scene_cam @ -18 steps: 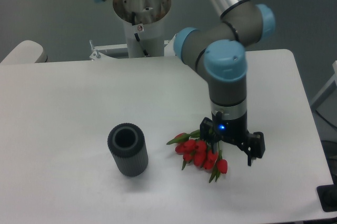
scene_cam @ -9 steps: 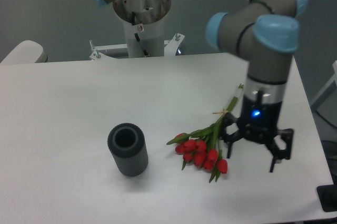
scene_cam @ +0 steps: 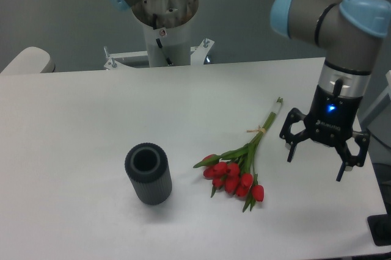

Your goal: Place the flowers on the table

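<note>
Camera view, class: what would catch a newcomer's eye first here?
The red flowers lie flat on the white table, stems pointing toward the far right. To their right the gripper hangs open, holding nothing. A dark ribbed vase stands upright to their left.

The light is soft and even, a bit cool, with only faint shadows on the white table [scene_cam: 91, 126]. The picture is a little grainy and not very sharp. A small blue light glows on the gripper [scene_cam: 321, 162].
</note>
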You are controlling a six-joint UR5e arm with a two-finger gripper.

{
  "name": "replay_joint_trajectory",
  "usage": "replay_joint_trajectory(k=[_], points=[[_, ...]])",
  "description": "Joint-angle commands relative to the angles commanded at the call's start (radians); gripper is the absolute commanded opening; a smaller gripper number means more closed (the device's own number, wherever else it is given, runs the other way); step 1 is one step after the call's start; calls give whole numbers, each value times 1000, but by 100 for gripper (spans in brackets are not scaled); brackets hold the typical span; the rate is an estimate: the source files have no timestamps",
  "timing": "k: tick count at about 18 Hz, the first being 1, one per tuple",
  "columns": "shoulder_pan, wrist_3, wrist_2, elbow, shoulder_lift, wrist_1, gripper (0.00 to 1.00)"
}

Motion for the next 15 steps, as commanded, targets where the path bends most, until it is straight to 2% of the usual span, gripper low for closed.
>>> replay_joint_trajectory(k=[15], points=[[-15, 3, 34, -12, 2, 9, 99]])
